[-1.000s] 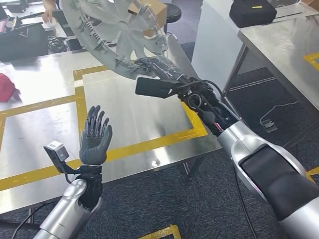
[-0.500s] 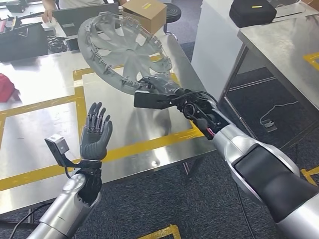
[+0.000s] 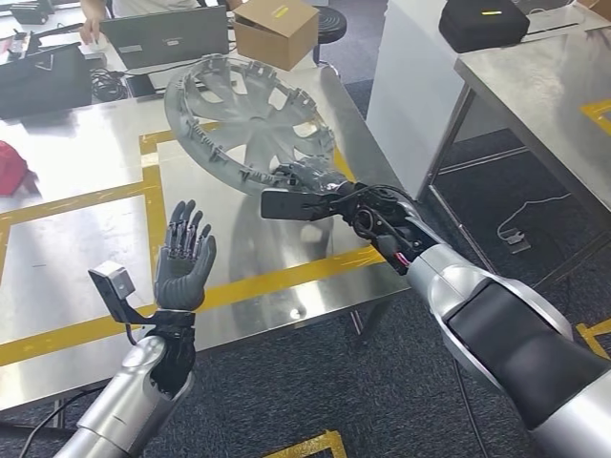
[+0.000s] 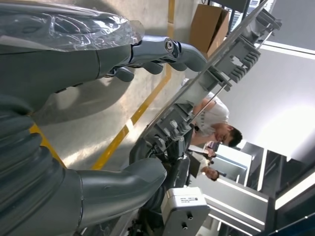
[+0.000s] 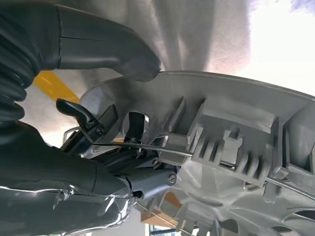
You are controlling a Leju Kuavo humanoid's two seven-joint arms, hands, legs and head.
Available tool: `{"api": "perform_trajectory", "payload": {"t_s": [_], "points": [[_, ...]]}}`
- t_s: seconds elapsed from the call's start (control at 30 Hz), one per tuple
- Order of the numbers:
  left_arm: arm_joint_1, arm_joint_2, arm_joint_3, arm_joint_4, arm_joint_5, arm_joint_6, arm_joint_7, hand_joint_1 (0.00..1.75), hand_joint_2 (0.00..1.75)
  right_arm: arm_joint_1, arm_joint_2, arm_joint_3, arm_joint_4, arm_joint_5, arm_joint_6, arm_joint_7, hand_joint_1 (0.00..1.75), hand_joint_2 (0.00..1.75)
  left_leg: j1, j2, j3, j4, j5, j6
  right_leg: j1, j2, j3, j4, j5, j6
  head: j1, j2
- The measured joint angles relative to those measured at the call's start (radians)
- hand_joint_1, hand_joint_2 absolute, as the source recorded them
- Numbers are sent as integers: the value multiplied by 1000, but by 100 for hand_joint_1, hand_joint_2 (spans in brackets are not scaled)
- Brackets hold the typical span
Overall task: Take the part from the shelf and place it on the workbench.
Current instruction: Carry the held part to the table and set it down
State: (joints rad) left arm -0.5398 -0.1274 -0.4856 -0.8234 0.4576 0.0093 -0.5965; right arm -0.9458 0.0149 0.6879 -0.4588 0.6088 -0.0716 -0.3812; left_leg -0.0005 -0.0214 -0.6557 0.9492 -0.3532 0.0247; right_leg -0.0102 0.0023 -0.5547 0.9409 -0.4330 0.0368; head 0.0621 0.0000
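Observation:
The part is a grey plastic wheel cover (image 3: pixel 248 119) with spokes and rim clips, held tilted just above the steel workbench (image 3: pixel 79 172). My right hand (image 3: pixel 309 181) grips its near rim; in the right wrist view the thumb lies over the rim (image 5: pixel 230 142) and the fingers reach under it. My left hand (image 3: pixel 183 258) is raised over the workbench's front edge, fingers up and spread, holding nothing. The left wrist view looks past the left hand (image 4: pixel 93 59) at the wheel cover's edge (image 4: pixel 208 93).
Yellow tape lines (image 3: pixel 151 200) mark boxes on the workbench. At its far end are a cardboard box (image 3: pixel 277 29), a laptop (image 3: pixel 169 38), black gear (image 3: pixel 43 81) and a person's hand (image 3: pixel 92 24). A red object (image 3: pixel 12 164) lies left. A second table (image 3: pixel 547 95) stands right.
My right hand has lowered the wheel cover toward the workbench and tipped it flatter. The left hand has stayed nearly in place.

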Motion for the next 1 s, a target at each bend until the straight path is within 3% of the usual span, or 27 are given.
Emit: {"api": "perform_trajectory", "payload": {"t_s": [0.03,0.8,0.93,1.0], "points": [[1,0,0,1,-1,0,-3,0,175,0,0,0,2,2,1,0,0,175,0,0,0,0,0,0,0,0,0,0,0,0,0,0],[8,0,0,1,-7,12,-15,0,175,15,0,-10,5,-43,29,-11,0,175,0,3,4,0,0,0,0,2,3,0,1,0,-2,0],[8,0,0,1,-5,17,-13,0,0,19,-1,-21,0,-64,36,-12,0,175,0,3,5,0,0,0,0,3,4,0,1,0,-2,0],[10,1,0,1,-3,27,-6,0,0,24,-2,-32,-9,-104,45,-14,0,175,0,3,5,0,0,0,0,3,4,0,1,0,-2,0]]}}
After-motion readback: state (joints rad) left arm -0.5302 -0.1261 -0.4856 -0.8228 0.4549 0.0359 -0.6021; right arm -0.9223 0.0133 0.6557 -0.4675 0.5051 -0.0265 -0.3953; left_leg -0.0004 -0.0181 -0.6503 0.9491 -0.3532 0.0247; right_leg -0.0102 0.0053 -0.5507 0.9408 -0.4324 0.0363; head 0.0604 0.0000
